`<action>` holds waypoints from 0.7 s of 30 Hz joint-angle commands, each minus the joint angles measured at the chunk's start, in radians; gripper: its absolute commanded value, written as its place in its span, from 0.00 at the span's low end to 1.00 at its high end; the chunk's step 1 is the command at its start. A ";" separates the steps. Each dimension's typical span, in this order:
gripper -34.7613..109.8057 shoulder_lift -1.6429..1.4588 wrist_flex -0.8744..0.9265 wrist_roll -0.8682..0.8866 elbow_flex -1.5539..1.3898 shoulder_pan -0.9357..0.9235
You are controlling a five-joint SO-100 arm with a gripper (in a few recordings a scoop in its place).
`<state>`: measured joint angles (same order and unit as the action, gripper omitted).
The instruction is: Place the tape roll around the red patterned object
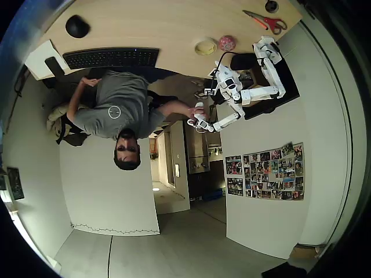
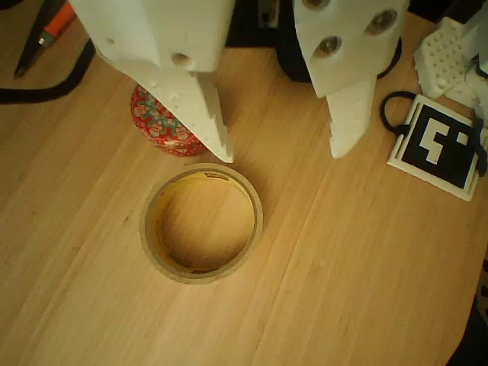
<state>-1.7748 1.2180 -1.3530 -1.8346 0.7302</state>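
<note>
Gripper [image 2: 286, 152] spread wide above the wooden table [image 2: 366, 290], holding nothing. Tape roll [image 2: 202, 223] flat on the wood just below the fingertips, empty in its centre. Red patterned object [image 2: 162, 126] just beside the roll, up and left, partly behind the left finger [image 2: 202, 107]. Fiducial marker tile [image 2: 442, 149] at right.

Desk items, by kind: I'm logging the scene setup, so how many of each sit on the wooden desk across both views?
tape roll: 1
red patterned object: 1
scissors: 1
keyboard: 1
mouse: 1
black-and-white marker tile: 1
Total: 6
The gripper hangs above the ring with its jaws apart, holding nothing.
</note>
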 commanded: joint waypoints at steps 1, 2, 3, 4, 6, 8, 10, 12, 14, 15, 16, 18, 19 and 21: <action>0.45 -0.222 -0.319 0.006 -0.324 0.035; 0.45 -0.222 -0.319 0.006 -0.322 0.035; 0.45 -0.219 -0.319 0.008 -0.321 0.035; 0.45 -0.219 -0.319 0.008 -0.319 0.037; 0.45 -0.215 -0.319 0.008 -0.316 0.037; 0.45 -0.213 -0.319 0.008 -0.316 0.037; 0.45 -0.213 -0.325 0.008 -0.319 0.031; 0.45 -0.206 -0.336 0.008 -0.324 0.021; 0.45 -0.187 -0.353 0.008 -0.342 0.005; 0.45 -0.175 -0.365 0.011 -0.350 -0.006; 0.45 -0.160 -0.376 0.020 -0.353 -0.018; 0.45 -0.121 -0.390 0.051 -0.354 -0.041; 0.45 -0.100 -0.399 0.064 -0.359 -0.051; 0.45 -0.063 -0.411 0.094 -0.359 -0.057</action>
<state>-1.8546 0.8145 -1.2763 -2.1798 0.6734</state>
